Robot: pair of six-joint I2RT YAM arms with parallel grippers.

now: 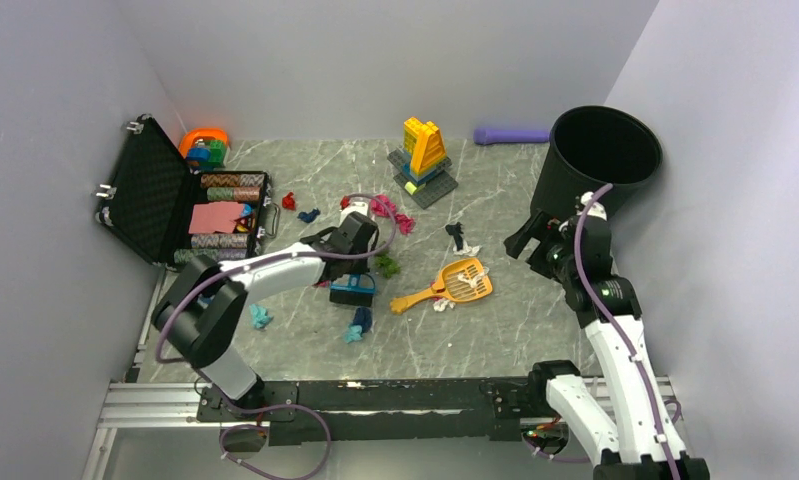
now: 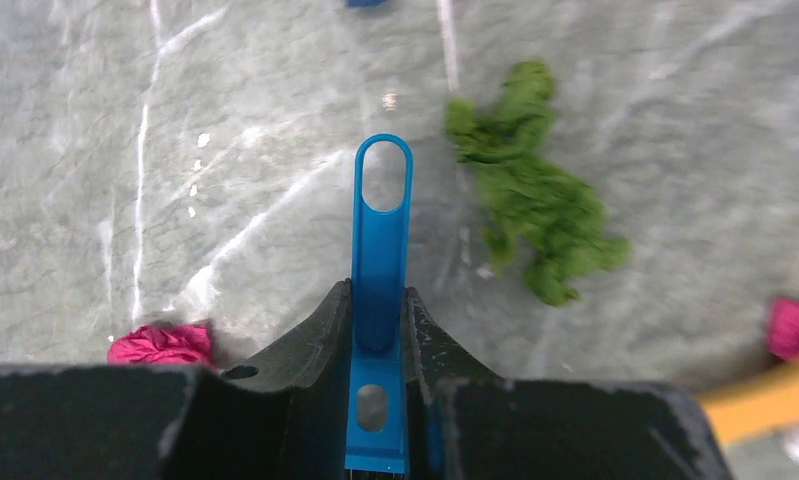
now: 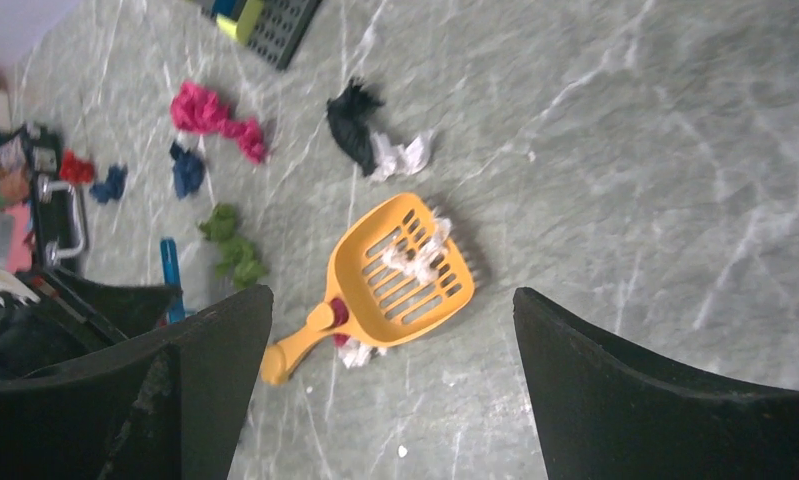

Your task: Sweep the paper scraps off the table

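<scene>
The paper scraps (image 1: 390,212) lie spread over the middle of the table (image 1: 535,330), look light and soft and should slide if pushed low, and the left gripper (image 2: 375,295) pinches a thin blue handle (image 2: 380,250) while the right gripper (image 3: 390,295) hangs wide open near the right edge.

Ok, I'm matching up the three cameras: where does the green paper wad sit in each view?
Top external: green paper wad mid-table, left of the orange scoop.
Left wrist: green paper wad upper right, right of the blue handle; orange scoop at the lower right edge.
Right wrist: green paper wad left of centre, left of the orange scoop.
Shared landmark: the orange scoop.
</scene>
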